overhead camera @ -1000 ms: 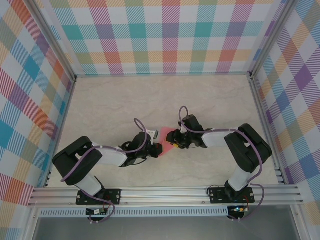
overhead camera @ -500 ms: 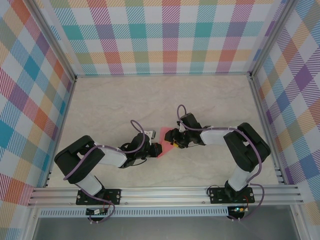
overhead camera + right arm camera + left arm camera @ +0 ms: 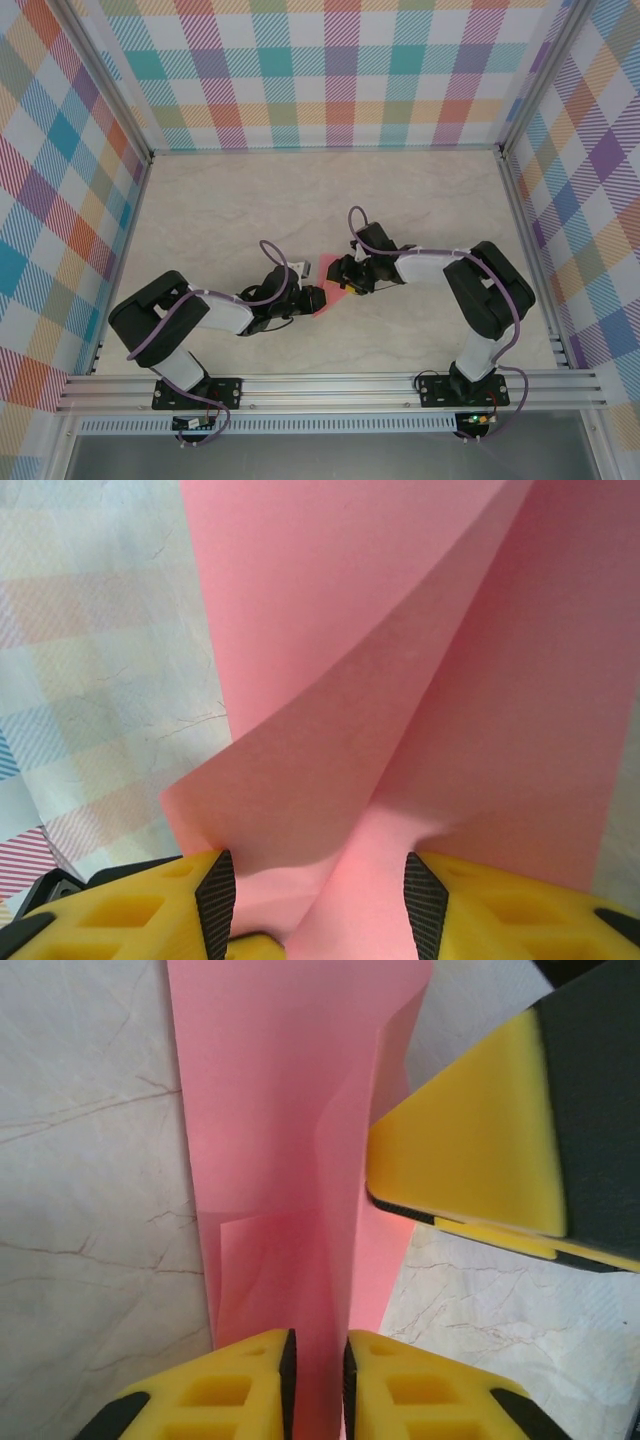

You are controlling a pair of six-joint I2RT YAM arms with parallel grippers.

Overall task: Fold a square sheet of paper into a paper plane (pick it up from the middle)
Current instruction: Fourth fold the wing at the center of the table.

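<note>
The salmon-pink sheet of paper [image 3: 328,283], creased into a narrower shape, lies on the table between my two grippers. In the left wrist view the paper [image 3: 280,1110] runs as a long folded strip with a raised flap on its right. My left gripper [image 3: 317,1385] stands over its near end with jaws a narrow gap apart and pink paper showing in the gap. A yellow finger of the right gripper [image 3: 470,1140] rests at the flap's right edge. My right gripper [image 3: 318,900] is about half open, and a curled flap of the paper [image 3: 400,630] rises between its pads.
The marble-look tabletop [image 3: 230,210] is walled by checked panels [image 3: 330,70] at the back and both sides. An aluminium rail [image 3: 330,390] carries both arm bases along the near edge. Purple cables loop over each wrist.
My left gripper's jaws have parted slightly from shut. The right gripper has slid a little left and farther onto the paper, opening somewhat wider.
</note>
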